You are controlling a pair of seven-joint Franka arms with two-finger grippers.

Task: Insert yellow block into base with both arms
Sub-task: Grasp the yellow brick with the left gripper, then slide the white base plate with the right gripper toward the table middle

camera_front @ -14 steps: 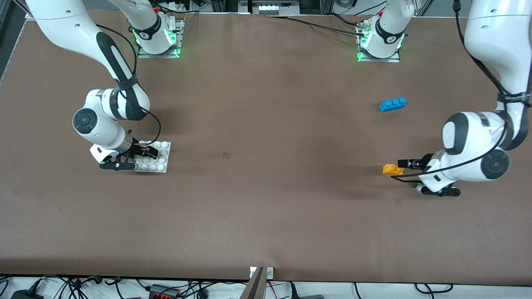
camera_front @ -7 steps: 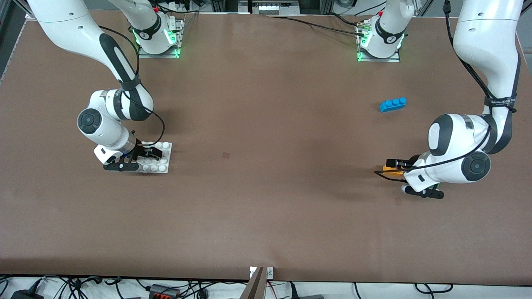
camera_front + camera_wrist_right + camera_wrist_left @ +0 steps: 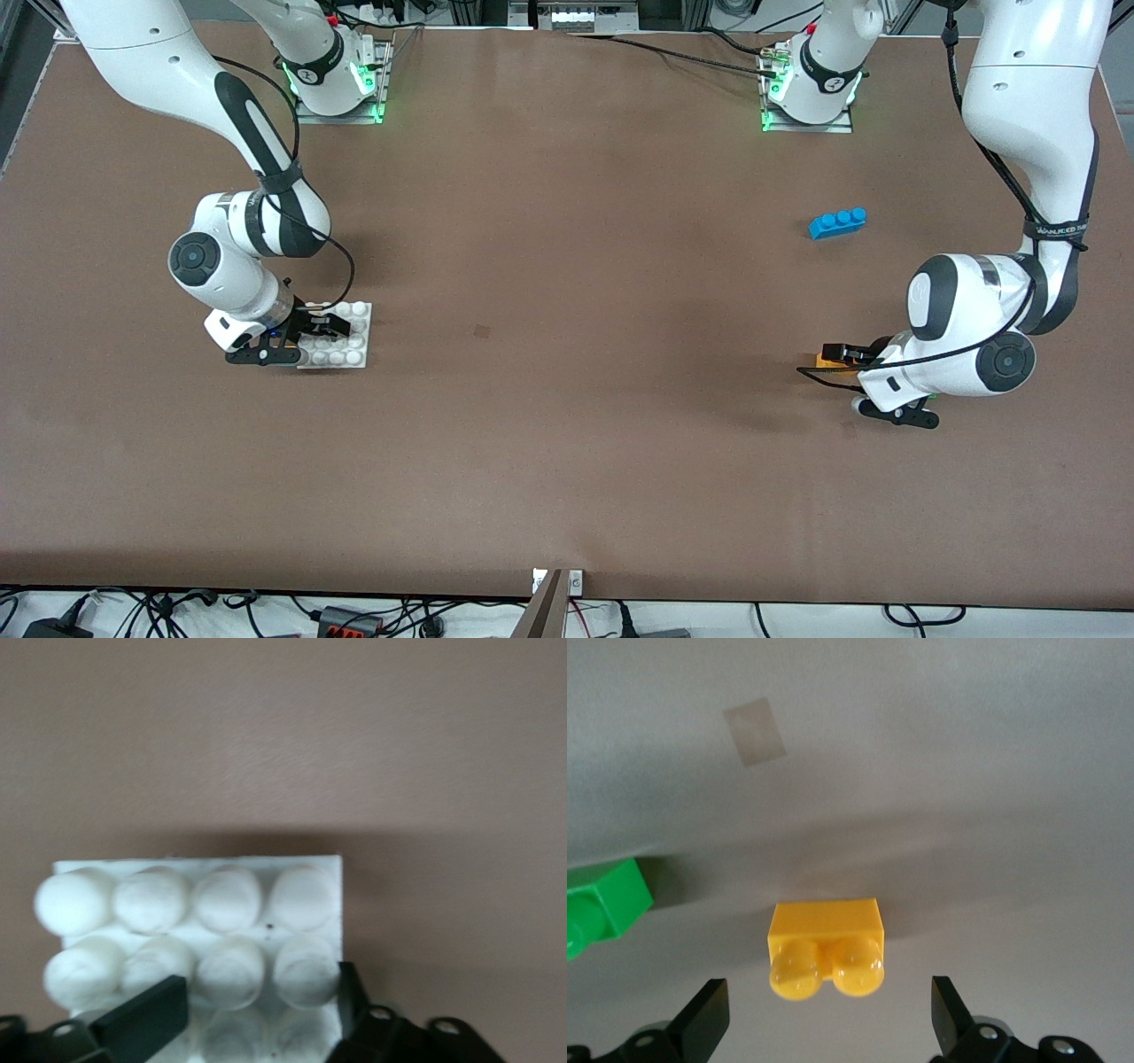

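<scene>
Both my arms are creeping inward since a second ago: the left gripper (image 3: 828, 1028), fingers spread, is now above the yellow block (image 3: 826, 943). I'm judging it light, rigid and slick, best pinched on its flat sides. The right gripper (image 3: 257, 1005), fingers spread, is sitting over the base (image 3: 199, 930).

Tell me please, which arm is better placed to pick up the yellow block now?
The left. The left gripper is open, above the yellow block. The right gripper is at the white base, toward the right arm's end of the table.
</scene>
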